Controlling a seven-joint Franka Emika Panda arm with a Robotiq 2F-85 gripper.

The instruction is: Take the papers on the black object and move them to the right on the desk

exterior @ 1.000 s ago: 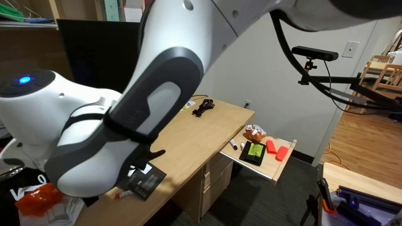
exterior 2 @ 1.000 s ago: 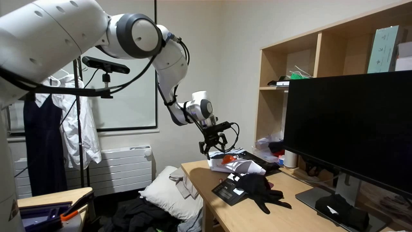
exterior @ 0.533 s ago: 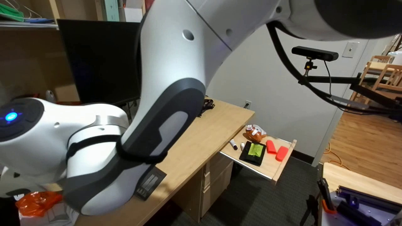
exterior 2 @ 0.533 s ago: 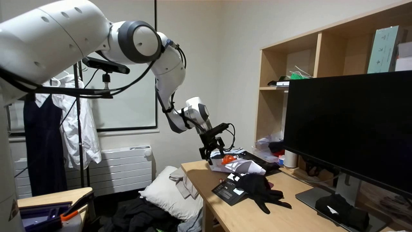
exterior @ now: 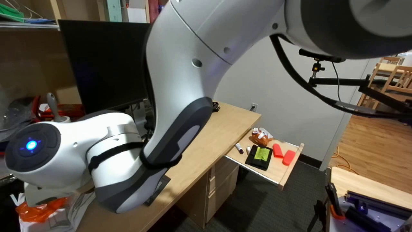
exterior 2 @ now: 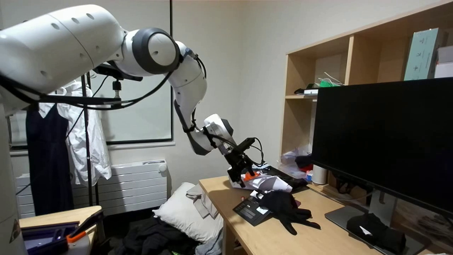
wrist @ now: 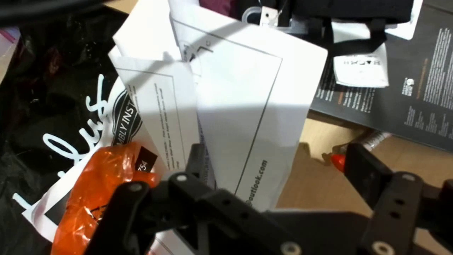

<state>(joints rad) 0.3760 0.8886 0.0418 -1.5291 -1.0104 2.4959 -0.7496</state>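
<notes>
The papers are a loose curled stack of white printed sheets, and they also show in both exterior views. They lie partly on the black object, a flat shiny black bag with white script lettering, which shows behind them in an exterior view. My gripper is open and empty, fingers spread. The left finger overlaps the papers; the right finger is over the bare desk beside them. In an exterior view my gripper is low at the papers' near edge; contact is unclear.
An orange plastic packet lies on the papers' left side. A dark printed box, a red-tipped tube and a black glove lie close by. A monitor stands behind. A pull-out tray holds small items.
My gripper has moved down and a little right in an exterior view, coming closer to the papers, and the wrist has tilted. The papers have not visibly moved.
</notes>
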